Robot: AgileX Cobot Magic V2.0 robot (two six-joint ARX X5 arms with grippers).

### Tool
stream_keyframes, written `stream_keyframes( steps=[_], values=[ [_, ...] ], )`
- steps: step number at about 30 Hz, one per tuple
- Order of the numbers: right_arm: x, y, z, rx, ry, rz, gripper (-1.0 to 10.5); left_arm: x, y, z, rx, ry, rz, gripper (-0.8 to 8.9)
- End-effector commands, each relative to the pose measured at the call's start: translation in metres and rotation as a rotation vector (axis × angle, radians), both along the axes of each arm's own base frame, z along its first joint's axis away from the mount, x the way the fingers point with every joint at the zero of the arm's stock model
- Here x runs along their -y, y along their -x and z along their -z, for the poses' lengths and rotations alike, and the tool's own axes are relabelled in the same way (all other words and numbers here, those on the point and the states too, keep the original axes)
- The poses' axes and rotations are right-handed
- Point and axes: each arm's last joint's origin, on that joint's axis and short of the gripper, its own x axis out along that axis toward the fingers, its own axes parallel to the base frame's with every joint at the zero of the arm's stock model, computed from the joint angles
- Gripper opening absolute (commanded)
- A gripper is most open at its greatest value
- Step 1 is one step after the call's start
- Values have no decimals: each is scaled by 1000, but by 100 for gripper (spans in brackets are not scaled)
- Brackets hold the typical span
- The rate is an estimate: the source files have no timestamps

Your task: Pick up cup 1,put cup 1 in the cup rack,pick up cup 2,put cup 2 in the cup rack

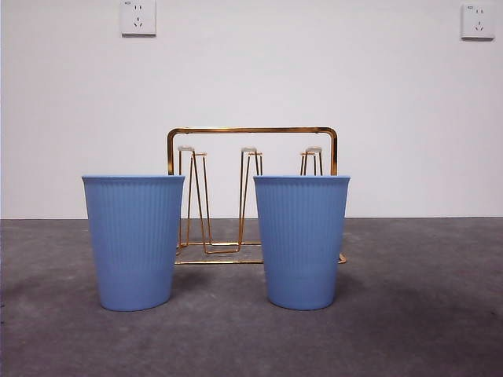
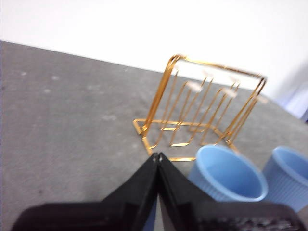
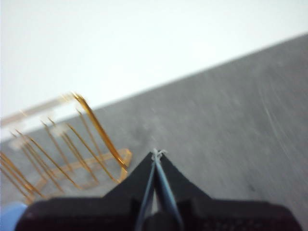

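Note:
Two light blue ribbed cups stand upright on the grey table, one at the left (image 1: 134, 239) and one at the right (image 1: 301, 239). The gold wire cup rack (image 1: 251, 196) stands behind and between them, its prongs bare. In the left wrist view my left gripper (image 2: 157, 156) is shut and empty, above the table short of the rack (image 2: 202, 108), with both cups (image 2: 226, 173) (image 2: 288, 175) beside it. In the right wrist view my right gripper (image 3: 158, 154) is shut and empty, with the rack (image 3: 67, 144) off to one side and a cup's rim (image 3: 12, 211) at the corner.
A white wall with two sockets (image 1: 138, 17) (image 1: 478, 21) stands behind the table. Grey tabletop (image 1: 424, 314) stretches to both sides of the cups and in front of them.

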Motion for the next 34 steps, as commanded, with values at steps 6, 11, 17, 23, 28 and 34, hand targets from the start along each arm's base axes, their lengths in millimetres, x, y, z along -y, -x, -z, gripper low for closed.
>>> stream_keyframes(
  steps=[6, 11, 17, 23, 28, 34],
  values=[
    [-2, 16, -66, -50, -26, -94, -10, 3, 17, -46, -33, 73, 110, -6],
    [-4, 25, -109, -164, 54, -176, -9, 5, 29, -75, -101, 85, 207, -6],
    [-6, 28, -148, -323, 176, -282, -9, 6, 38, -107, -168, 63, 256, -6],
    [-6, 26, -166, -498, 283, -369, -9, 6, 45, -133, -264, -41, 281, -6],
    [-8, 20, -171, -602, 318, -456, -9, 6, 43, -145, -347, -110, 313, -6],
    [-9, 11, -170, -655, 299, -491, 1, 7, 35, -146, -395, -114, 334, -3]
  ],
)
